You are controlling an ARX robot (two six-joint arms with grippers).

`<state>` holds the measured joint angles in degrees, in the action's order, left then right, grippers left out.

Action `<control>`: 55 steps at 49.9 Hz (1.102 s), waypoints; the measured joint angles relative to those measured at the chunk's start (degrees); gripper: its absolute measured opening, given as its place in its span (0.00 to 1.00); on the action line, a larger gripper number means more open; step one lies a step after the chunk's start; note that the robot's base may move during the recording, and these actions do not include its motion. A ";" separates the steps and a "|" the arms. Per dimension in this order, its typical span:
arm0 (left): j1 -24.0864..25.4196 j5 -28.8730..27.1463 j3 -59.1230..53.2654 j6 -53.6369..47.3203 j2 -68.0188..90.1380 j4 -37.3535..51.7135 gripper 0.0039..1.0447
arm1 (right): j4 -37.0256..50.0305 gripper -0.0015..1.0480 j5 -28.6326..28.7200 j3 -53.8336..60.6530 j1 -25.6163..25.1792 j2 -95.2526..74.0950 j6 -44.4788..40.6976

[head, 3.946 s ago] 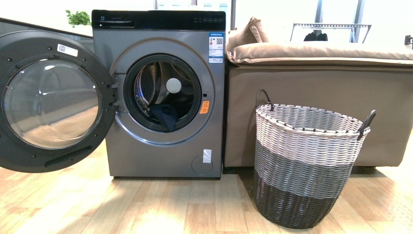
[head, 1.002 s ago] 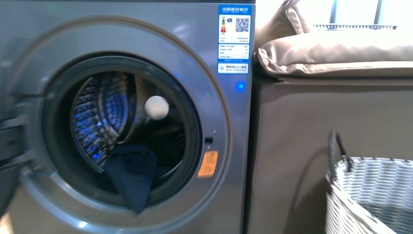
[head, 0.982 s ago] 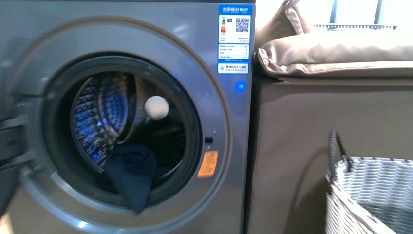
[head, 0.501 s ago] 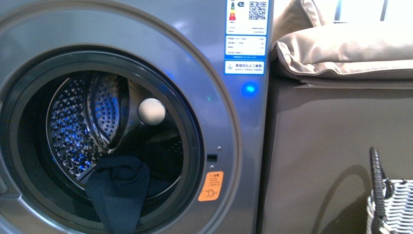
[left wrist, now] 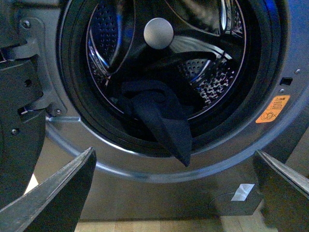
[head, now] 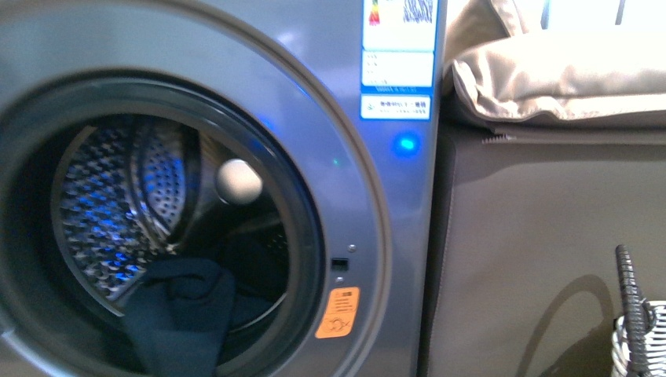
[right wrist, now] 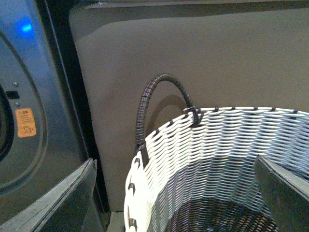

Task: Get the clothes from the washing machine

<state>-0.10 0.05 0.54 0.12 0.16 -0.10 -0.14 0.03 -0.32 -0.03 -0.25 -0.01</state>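
Washing machine (head: 345, 157): grey front-loader filling the left of the front view, with its porthole uncovered.
Sofa (head: 542, 236): brown, touching the machine's right side, with a tan cushion (head: 565, 78) on top.
Door (left wrist: 19, 121): dark and swung out to the left of the porthole; only its hinge side shows.
Basket (right wrist: 217, 140): white woven top and darker weave lower inside, standing near the sofa's front, right of the machine. A dark wrapped handle (right wrist: 145, 111) arches above its rim.
Drum (head: 102, 204): perforated steel with blue glints on the metal.
Clothes (left wrist: 161, 121): dark navy and crumpled, lying low at the near edge of the drum. One flap hangs out over the black seal onto the grey ring.
Left hand (left wrist: 174, 152): faces the porthole with its fingers spread wide and nothing between them, apart from the clothes.
Right hand (right wrist: 174, 158): above the basket's mouth, fingers spread wide, empty.
Labels (head: 397, 71): blue-white, on the machine's upper right corner.
Knob (head: 238, 181): pale and round, far inside the drum.
Sticker (head: 338, 312): orange, just right of the porthole, low down.
Light (head: 405, 144): a small blue glow below the labels.
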 joint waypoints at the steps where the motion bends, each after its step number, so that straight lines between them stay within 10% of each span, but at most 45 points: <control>1: 0.76 2.21 0.22 0.17 0.70 -1.01 0.94 | 0.00 0.93 0.07 0.00 0.00 0.00 0.00; 7: 3.69 22.82 4.68 0.24 11.17 -12.61 0.94 | 0.00 0.93 -0.02 0.00 0.00 0.00 0.02; 31: -7.26 12.72 16.61 -0.09 57.18 24.28 0.94 | 0.00 0.93 0.04 0.00 0.00 0.00 0.00; 55: -4.28 7.69 41.83 -4.46 92.63 28.15 0.94 | 0.00 0.93 0.04 0.00 0.00 0.00 0.00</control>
<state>-4.38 7.75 42.37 -4.34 92.79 28.05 -0.14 0.08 -0.32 -0.03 -0.25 -0.01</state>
